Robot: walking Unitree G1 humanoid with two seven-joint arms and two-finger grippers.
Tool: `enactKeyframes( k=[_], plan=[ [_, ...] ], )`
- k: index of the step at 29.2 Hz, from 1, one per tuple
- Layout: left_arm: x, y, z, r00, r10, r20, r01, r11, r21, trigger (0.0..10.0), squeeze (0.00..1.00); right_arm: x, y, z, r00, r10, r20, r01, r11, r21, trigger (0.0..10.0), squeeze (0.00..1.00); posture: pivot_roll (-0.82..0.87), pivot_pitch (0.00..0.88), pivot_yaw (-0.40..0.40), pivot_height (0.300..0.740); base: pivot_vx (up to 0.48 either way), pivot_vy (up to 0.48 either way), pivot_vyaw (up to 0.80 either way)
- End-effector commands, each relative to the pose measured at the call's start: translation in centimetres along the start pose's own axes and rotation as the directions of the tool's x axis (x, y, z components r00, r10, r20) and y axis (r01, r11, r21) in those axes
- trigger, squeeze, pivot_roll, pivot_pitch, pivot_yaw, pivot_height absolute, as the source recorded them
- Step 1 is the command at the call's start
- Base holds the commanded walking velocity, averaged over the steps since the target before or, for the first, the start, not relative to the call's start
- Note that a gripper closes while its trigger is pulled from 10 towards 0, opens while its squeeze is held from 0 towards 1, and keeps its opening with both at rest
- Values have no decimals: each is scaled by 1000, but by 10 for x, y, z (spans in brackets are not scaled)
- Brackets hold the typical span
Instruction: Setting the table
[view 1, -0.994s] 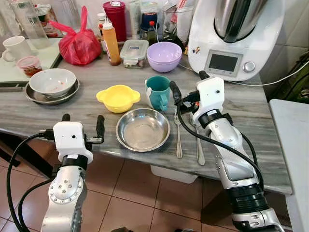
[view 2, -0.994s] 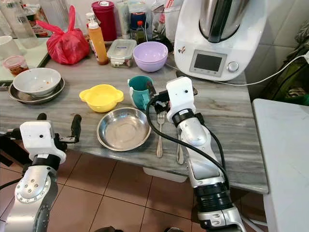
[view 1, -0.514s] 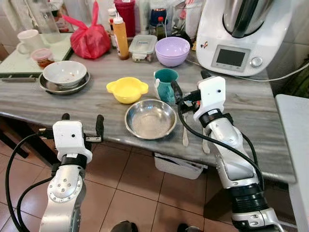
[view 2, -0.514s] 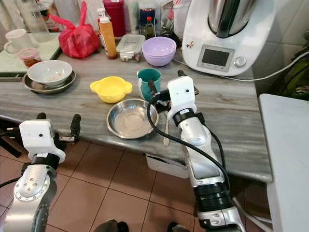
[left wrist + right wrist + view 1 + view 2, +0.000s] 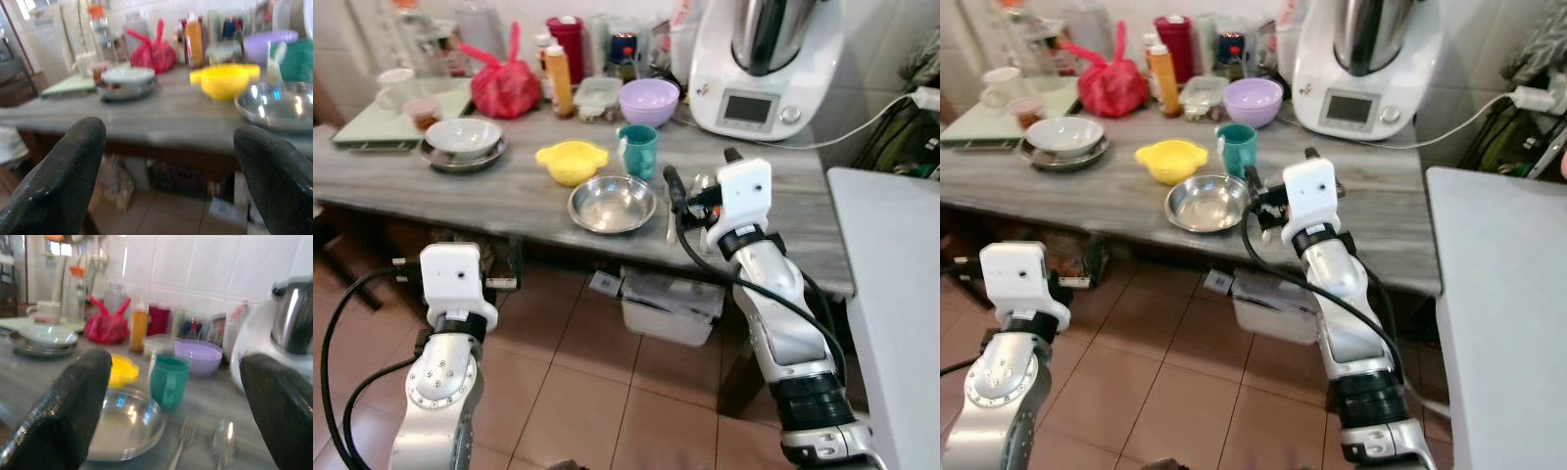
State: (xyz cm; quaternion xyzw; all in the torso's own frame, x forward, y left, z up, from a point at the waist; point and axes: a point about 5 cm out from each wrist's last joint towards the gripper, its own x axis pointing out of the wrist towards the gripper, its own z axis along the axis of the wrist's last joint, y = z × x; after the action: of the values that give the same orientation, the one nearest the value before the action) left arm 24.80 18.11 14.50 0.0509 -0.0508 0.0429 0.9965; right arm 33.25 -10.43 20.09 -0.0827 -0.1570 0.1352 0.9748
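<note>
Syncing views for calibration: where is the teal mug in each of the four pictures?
Left eye: teal mug upper centre, behind the steel plate.
Right eye: upper centre-left.
Left wrist: far right edge, blurred.
Right wrist: centre.
Shared landmark: yellow bowl beside it.

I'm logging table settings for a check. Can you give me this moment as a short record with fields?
surface: grey table
place setting: steel plate, fork and spoon beside it
behind plate: yellow bowl, teal cup
left gripper: open, empty, below table edge
right gripper: open, empty, over the cutlery
</note>
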Motion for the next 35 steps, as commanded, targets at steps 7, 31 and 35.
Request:
enactKeyframes(
  k=[7, 31, 35],
  plan=[
    [2, 0, -2, 1000, -8, -6, 8, 1000, 9, 10000, 0, -2, -3, -2, 1000, -11, -8, 11, 1000, 1, 10000, 0, -8, 52, 64, 740, -281, 0, 0],
    [5, 15, -32, 994, 95, -57, -93, 995, 38, 10000, 0, -17, 2, -33, 994, -3, -111, 7, 999, 32, 10000, 0, -28, 39, 69, 740, -162, 0, 0],
    [10, 17, -35, 989, 141, -48, -139, 990, 32, 10000, 0, -19, 1, -36, 993, -12, -120, 17, 999, 35, 10000, 0, -32, 34, 72, 740, 0, 0, 0]
  ],
)
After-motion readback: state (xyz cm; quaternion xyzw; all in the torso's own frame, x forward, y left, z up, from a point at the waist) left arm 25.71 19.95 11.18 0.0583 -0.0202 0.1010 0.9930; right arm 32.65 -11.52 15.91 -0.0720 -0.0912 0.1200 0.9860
